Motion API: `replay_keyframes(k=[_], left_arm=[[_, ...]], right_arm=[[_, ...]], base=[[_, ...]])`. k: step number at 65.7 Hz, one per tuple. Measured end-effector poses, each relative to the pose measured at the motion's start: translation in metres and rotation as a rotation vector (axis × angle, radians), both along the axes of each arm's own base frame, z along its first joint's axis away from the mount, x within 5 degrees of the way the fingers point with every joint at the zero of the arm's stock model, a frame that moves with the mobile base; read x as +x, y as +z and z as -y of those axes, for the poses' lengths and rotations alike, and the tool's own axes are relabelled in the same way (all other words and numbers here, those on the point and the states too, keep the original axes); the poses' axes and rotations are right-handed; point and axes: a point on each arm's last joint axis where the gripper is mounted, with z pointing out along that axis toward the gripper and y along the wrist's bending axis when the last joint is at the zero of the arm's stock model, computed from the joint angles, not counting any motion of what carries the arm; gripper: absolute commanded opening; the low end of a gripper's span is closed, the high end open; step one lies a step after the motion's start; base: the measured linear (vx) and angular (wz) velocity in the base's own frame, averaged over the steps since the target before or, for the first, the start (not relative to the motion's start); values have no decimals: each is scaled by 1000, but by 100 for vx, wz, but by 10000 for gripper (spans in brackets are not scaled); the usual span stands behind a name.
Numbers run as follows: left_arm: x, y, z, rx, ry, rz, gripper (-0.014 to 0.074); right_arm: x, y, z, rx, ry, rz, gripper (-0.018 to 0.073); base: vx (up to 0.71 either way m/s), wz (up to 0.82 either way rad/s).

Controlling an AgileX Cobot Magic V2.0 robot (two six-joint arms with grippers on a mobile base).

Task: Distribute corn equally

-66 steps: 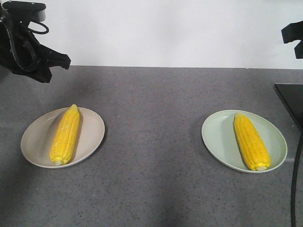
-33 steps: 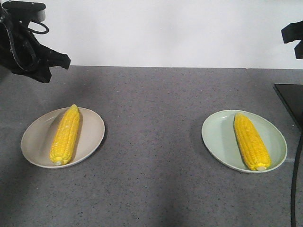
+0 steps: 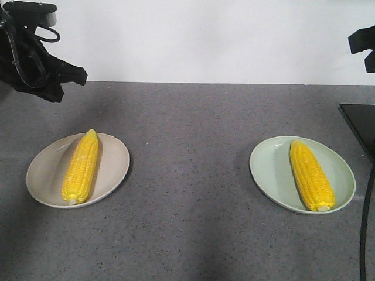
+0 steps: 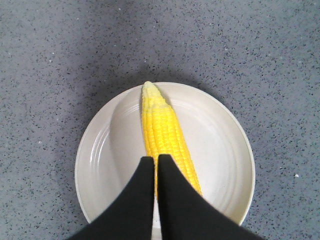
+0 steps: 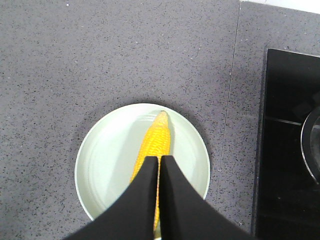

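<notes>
The exterior front-facing view shows a grey speckled bench [image 3: 193, 175] carrying two plates, each with one corn cob. Toward the bench's left edge sits a beige plate [image 3: 44, 170], and the left cob [image 3: 81, 167] lies along it, pointed tip toward the far edge. Toward the right edge sits a pale green plate [image 3: 269, 170] holding the right cob [image 3: 312, 175], its tip likewise pointing away (stub end near the plate's front rim). A black panel [image 3: 360, 126] lies at the bench's right edge. The left gripper [image 4: 155, 162] hangs above the beige plate, fingers pressed together and empty. The right gripper [image 5: 159, 161] hangs above the green plate, fingers likewise closed on nothing
</notes>
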Motion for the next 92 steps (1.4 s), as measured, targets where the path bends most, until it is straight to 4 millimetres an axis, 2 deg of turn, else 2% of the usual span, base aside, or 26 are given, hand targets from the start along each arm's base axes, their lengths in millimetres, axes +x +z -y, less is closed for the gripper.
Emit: replay_keyframes(k=[8,13,16,23,31,32,33,43,53,71,78,84,92], left_arm=[[-6,6,-1,-3,0,17,-7],[-22,13,-4,-9,0,44,-7],[-36,20,-6,-17,0,92,-7],[-72,23,-14,-17,-12,212,-7],[-113,12,-22,-32,-15,363,-7],[-118,5,-23,-32,-15,367,-7],[-123,8,-24,-38,-15,400,-7],[-170,-19,-33,-82,3,573,-6],[-210,-61,-46,-124,70,701,-6],[-267,-151,-57,-149,102,902,-6],[-281,-175,-58,-176,109,957,-6],[-289,-180,-59,-202,118,1009,-6],[-298,-174,-60,-223,117,1116,-6]], right_arm=[[0,0,0,0,0,0,-9],[0,0,0,0,0,0,-9],[0,0,0,0,0,0,-9],[0,0,0,0,0,0,-9],[0,0,0,0,0,0,-9],[0,0,0,0,0,0,-9],[0,0,0,0,0,0,-9],[0,0,0,0,0,0,-9],[0,0,0,0,0,0,-9],[0,0,0,0,0,0,-9],[0,0,0,0,0,0,-9],[0,0,0,0,0,0,-9],[0,0,0,0,0,0,-9]], base=[[0,1],[0,0],[0,0],[0,0],[0,0],[0,0],[0,0],[0,0],[0,0],[0,0],[0,0],[0,0],[0,0]])
